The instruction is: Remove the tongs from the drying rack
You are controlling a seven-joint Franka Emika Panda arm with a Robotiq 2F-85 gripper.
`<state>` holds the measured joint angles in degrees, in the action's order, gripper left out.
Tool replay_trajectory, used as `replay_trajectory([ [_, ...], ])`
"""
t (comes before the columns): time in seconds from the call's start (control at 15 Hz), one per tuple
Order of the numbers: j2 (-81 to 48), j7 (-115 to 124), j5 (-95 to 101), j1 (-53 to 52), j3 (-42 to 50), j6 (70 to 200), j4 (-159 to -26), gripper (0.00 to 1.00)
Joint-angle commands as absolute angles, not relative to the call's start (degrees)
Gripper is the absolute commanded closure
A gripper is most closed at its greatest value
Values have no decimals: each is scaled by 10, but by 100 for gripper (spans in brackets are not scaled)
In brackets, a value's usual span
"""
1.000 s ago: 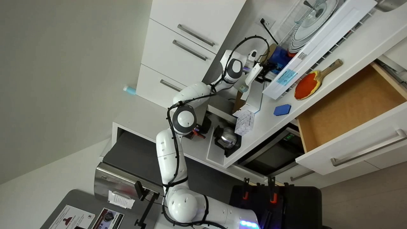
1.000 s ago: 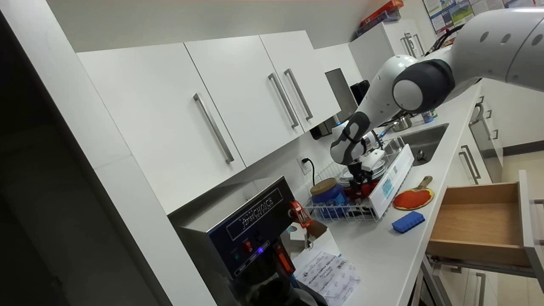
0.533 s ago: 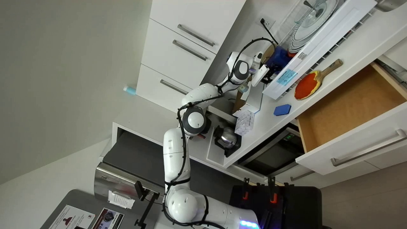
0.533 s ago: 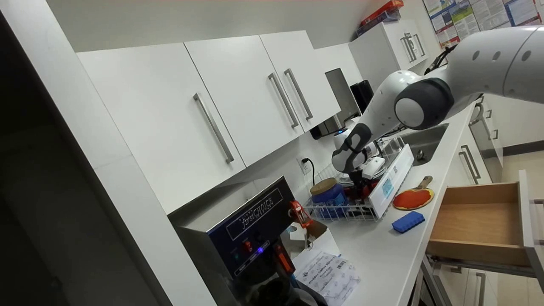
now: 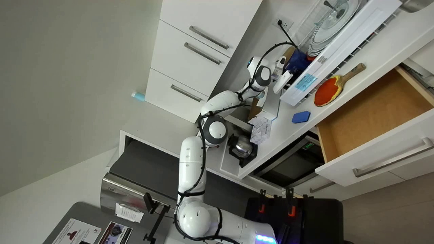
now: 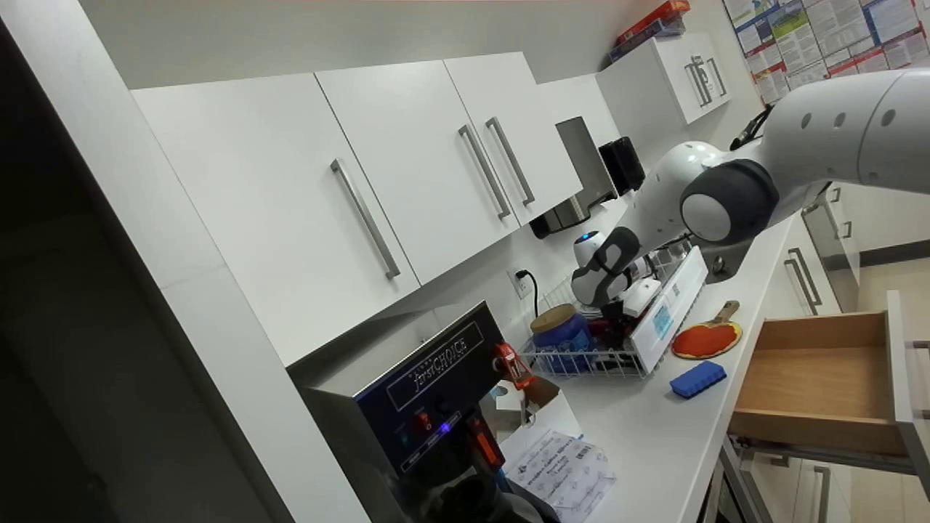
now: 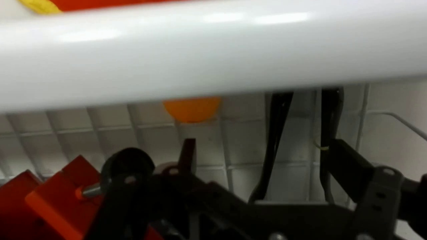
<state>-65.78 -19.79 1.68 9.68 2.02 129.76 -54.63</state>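
The drying rack is a white wire rack with a long white front panel, in both exterior views (image 5: 342, 51) (image 6: 670, 309). Its panel edge crosses the upper wrist view (image 7: 200, 56) as a broad white bar. Below the bar, two dark, slim arms, apparently the black tongs (image 7: 274, 143), lie over the wire floor; their upper ends are hidden. My gripper (image 7: 267, 156) is open, its fingers apart. The left arm of the tongs lies between the fingers; the right arm is at the right finger, contact unclear. In an exterior view the gripper (image 6: 616, 323) is down inside the rack, fingertips hidden.
A blue jar (image 6: 563, 338) stands in the rack beside the gripper. Red parts (image 7: 63, 200) and an orange round thing (image 7: 193, 109) lie in the rack. A red paddle (image 6: 706, 340), a blue sponge (image 6: 697, 379) and an open drawer (image 6: 814, 363) are in front.
The arm has come down. My gripper has sunk lower into the rack, behind the front panel. The rack and the things around it have not visibly moved.
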Motion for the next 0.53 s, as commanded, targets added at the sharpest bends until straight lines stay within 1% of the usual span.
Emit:
replay_trajectory([
  [0.0,-689,-194,22,100,14,1269,-493,0],
  [0.07,-694,-192,23,100,15,1268,-488,0],
  [0.2,-702,-192,24,99,16,1267,-477,26],
  [0.33,-707,-192,23,99,16,1263,-467,42],
  [0.4,-709,-192,23,99,15,1261,-462,51],
  [0.47,-711,-192,23,100,16,1260,-459,58],
])
